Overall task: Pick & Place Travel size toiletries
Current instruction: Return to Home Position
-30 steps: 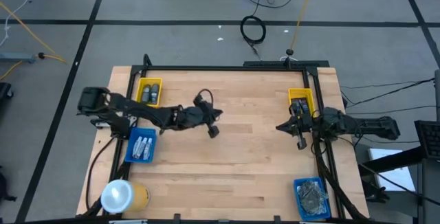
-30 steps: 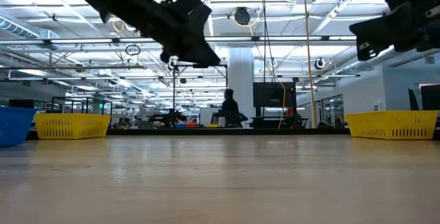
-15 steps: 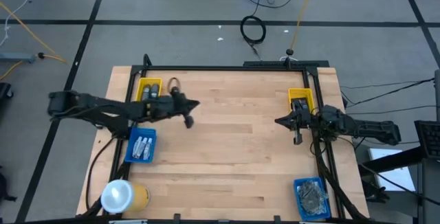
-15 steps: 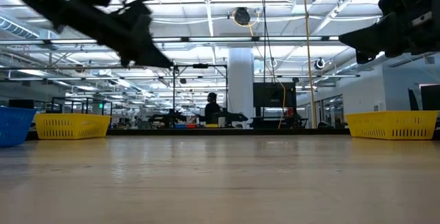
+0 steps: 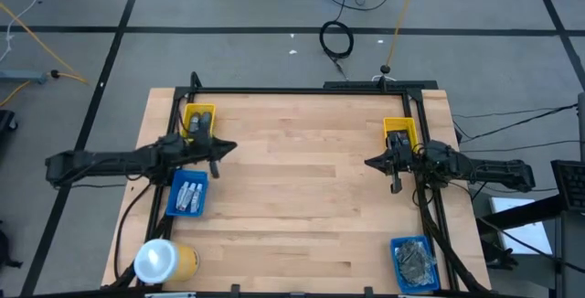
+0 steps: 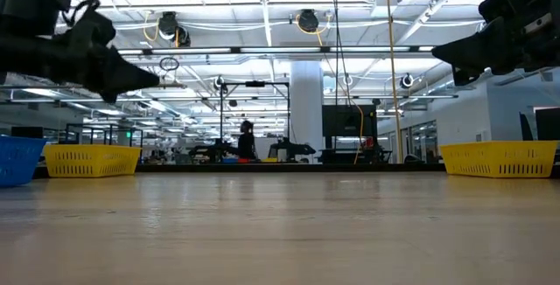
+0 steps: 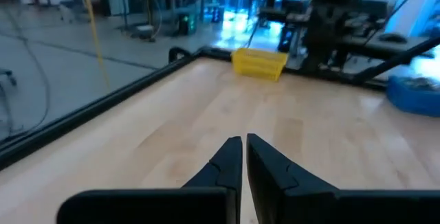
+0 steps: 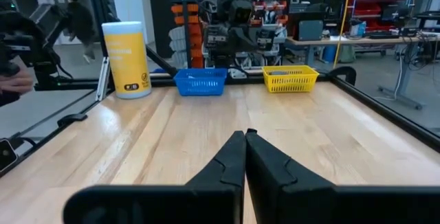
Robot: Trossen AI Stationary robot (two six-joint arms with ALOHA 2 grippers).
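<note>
Small dark bottles lie in the yellow tray (image 5: 198, 122) at the far left, and more in the yellow tray (image 5: 398, 139) at the right edge. Pale tubes lie in the blue tray (image 5: 189, 194). Grey items fill the blue tray (image 5: 415, 261) at the near right corner. My left gripper (image 5: 228, 146) (image 7: 244, 140) is shut and empty; it hovers above the table between the two left trays, pointing right. My right gripper (image 5: 368, 163) (image 8: 245, 135) is shut and empty, held above the table beside the right yellow tray and pointing left.
A big yellow cylinder with a white top (image 5: 164, 260) stands at the near left corner. A black frame rail (image 5: 302, 90) runs along the far edge and down both sides. Bare wood (image 5: 302, 207) spans the table's middle between the two arms.
My left arm has drawn back from the table's middle toward the left edge, and its gripper is still moving near the left yellow and blue trays, staying shut. The right arm has hardly moved.
</note>
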